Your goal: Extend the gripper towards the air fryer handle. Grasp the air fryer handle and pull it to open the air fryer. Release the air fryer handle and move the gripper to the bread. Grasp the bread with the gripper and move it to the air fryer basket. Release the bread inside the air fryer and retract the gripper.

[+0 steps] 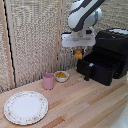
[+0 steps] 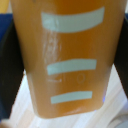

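Bread (image 1: 78,54) clamped in gripper (image 1: 78,52), fingertips hidden, basket (image 1: 100,70) pulled out

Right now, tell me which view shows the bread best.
The wrist view: the bread fills the picture, orange with pale stripes. The exterior view shows only a small orange piece in the end effector, raised beside the air fryer basket.

You get even, soft light in exterior view, low-res, mild glare on air fryer (image 1: 114,42) top. Wrist view slightly soft, bread (image 2: 67,60) close, its stripes clear.
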You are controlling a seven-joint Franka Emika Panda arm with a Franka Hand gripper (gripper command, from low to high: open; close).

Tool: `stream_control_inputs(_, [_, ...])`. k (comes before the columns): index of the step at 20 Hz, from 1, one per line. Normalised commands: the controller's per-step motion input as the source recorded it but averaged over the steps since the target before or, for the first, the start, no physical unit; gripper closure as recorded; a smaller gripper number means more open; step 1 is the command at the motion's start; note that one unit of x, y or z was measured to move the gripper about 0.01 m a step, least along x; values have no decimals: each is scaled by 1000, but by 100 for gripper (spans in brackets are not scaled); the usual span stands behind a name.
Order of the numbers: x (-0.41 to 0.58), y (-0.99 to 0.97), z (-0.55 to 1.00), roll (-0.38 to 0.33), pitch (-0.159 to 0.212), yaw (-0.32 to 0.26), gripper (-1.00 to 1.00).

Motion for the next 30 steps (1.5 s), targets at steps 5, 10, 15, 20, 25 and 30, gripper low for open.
stream_control_inputs(5, [310,-595,143,0,-11,-193,100])
stream_control_inputs(10, [84,-706,181,0,3,-172,100])
stream_control_inputs(15, [0,-901,176,5,25,-103,100])
stream_control_inputs(20, [0,-997,34,62,36,-21,100])
stream_control_inputs(25, [156,-694,-206,102,0,1,100])
stream_control_inputs(30, [96,-318,-322,47,-2,0,100])
